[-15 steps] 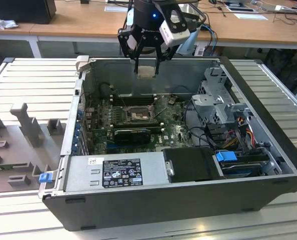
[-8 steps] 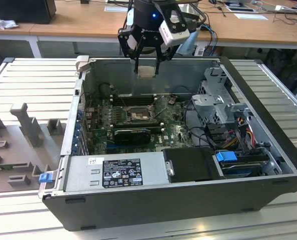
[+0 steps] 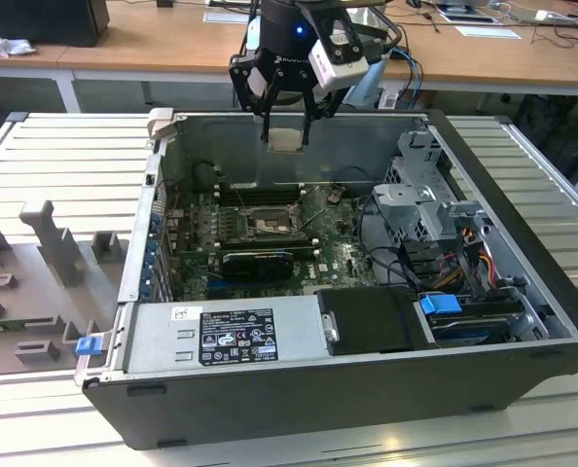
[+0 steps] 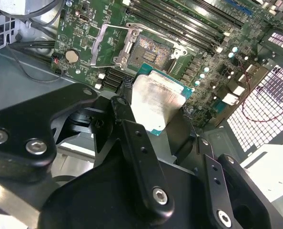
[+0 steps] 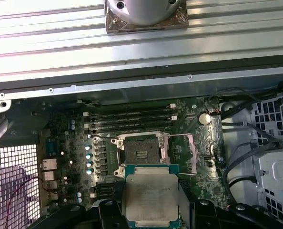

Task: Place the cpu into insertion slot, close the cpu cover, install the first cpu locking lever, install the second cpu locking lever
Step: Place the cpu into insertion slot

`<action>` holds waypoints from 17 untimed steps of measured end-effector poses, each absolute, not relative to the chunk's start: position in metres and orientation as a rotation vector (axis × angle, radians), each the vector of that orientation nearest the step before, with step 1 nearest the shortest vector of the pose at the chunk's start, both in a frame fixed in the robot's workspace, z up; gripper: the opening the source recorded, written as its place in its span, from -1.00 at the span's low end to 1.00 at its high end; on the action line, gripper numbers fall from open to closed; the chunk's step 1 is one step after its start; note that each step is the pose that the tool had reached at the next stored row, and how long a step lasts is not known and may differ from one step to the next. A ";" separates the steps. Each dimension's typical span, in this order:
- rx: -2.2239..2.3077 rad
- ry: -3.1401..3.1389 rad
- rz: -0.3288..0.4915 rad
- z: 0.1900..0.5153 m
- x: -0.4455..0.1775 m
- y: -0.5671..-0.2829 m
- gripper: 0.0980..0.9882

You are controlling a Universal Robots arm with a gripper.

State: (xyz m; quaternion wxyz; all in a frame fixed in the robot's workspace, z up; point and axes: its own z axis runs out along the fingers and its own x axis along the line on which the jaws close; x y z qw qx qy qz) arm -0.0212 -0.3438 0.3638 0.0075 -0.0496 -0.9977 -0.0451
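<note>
Over the open case (image 3: pixel 367 394), your gripper (image 3: pixel 287 126) clamps the cpu (image 3: pixel 286 141); the slot (image 3: pixel 268 226) lies at six o'clock in the exterior view.

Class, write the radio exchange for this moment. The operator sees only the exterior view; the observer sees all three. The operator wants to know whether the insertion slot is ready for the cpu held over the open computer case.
Operator: In the exterior view the jaws are shut on the cpu. Is the insertion slot empty?
Observer: Yes. In the first wrist view its dark centre is bare, with no chip in it.
Operator: Is anything lying over it?
Observer: No. The cpu cover lies flipped open beside the slot, not across it.
</note>
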 end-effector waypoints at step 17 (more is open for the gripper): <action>-0.192 -3.119 -0.141 0.364 -0.021 -0.344 -0.03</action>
